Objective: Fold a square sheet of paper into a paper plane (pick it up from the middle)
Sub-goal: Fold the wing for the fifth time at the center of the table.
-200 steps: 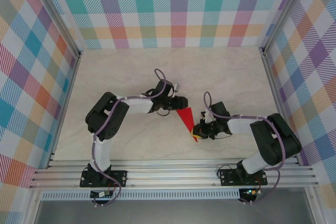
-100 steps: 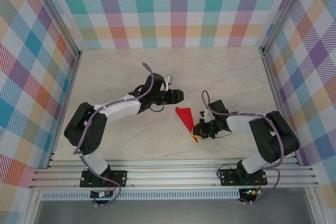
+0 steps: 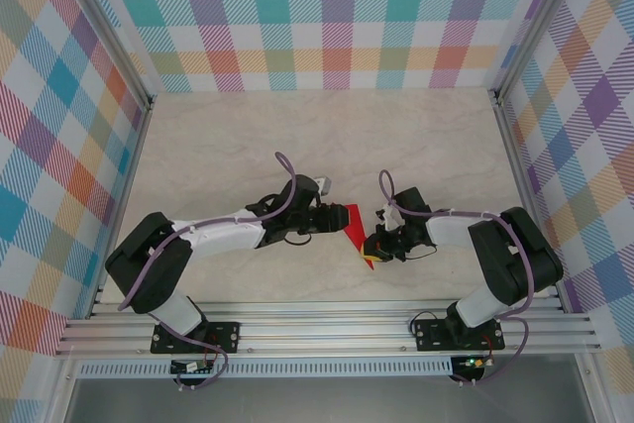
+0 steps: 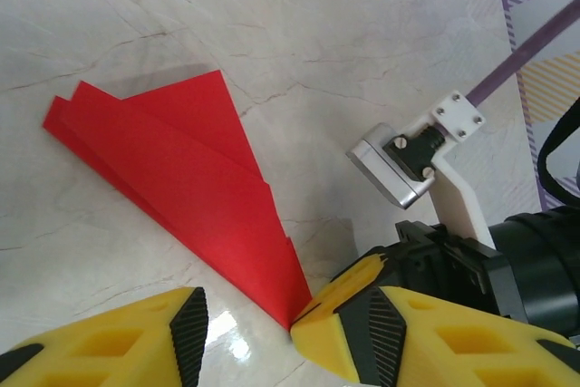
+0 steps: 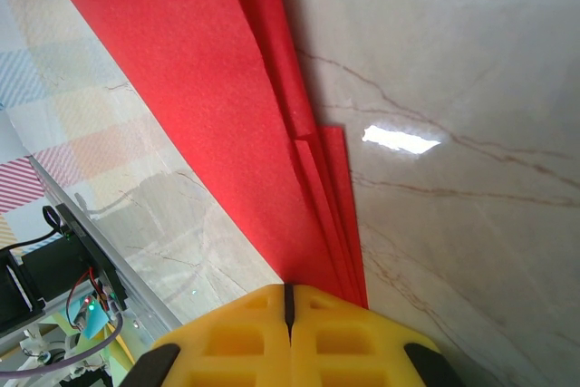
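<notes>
My right jaws are clamped on the narrow near tip of the paper plane. It lies flat on the tabletop, mid-scene, wide end pointing far. My left jaws are spread wide at its left edge, holding nothing.

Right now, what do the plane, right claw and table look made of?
Plane: red paper, matte; sharp creases, thin stacked layers.
Right claw: yellow plastic, probably moulded; smooth, recessed pockets.
Table: glossy marble-look top; veins and glare, stone or laminate unclear.
</notes>
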Motion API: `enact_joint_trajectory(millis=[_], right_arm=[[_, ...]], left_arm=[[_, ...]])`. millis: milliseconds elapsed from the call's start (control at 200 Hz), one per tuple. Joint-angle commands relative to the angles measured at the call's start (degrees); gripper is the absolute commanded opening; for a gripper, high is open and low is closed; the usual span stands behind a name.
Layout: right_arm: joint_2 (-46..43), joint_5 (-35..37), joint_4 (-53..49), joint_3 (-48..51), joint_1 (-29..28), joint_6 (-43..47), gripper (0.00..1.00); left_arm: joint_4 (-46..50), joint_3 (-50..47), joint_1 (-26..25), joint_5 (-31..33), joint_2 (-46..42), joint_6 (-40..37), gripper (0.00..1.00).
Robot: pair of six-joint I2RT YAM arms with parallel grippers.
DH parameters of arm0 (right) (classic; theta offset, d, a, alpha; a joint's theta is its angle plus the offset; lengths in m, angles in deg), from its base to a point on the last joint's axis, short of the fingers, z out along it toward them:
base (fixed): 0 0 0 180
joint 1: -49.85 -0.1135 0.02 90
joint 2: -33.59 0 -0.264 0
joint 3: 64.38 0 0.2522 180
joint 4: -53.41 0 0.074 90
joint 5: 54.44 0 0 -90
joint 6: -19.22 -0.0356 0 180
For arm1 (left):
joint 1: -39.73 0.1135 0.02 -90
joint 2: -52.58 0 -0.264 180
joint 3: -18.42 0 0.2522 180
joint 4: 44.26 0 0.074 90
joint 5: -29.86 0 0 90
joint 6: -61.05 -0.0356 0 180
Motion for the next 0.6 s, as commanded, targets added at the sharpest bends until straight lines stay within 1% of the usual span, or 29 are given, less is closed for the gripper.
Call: enact_joint_trajectory(millis=[0, 115, 265, 430, 595], right_arm=[[2.0, 1.9, -4.8, 0.7, -0.2, 1.2, 0.01], [2.0, 2.1, -4.8, 0.8, -0.3, 1.2, 0.01], [1.9, 2.1, -4.8, 0.9, -0.3, 1.1, 0.01], [1.8, 2.3, -4.5, 1.1, -0.3, 0.8, 0.01], [2.0, 2.4, -4.6, 1.1, -0.3, 0.8, 0.01]], left_arm=[[-3.4, 0.8, -1.7, 2.6, 2.4, 2.8, 0.52], [-6.8, 1.2, -2.5, 2.1, 5.6, 5.0, 0.5], [-7.7, 2.7, -3.2, 2.4, 8.6, 6.1, 0.48], [-9.5, 2.4, -3.4, 2.4, 10.1, 7.6, 0.48], [-11.5, 2.5, -3.5, 0.6, 11.1, 8.0, 0.48]])
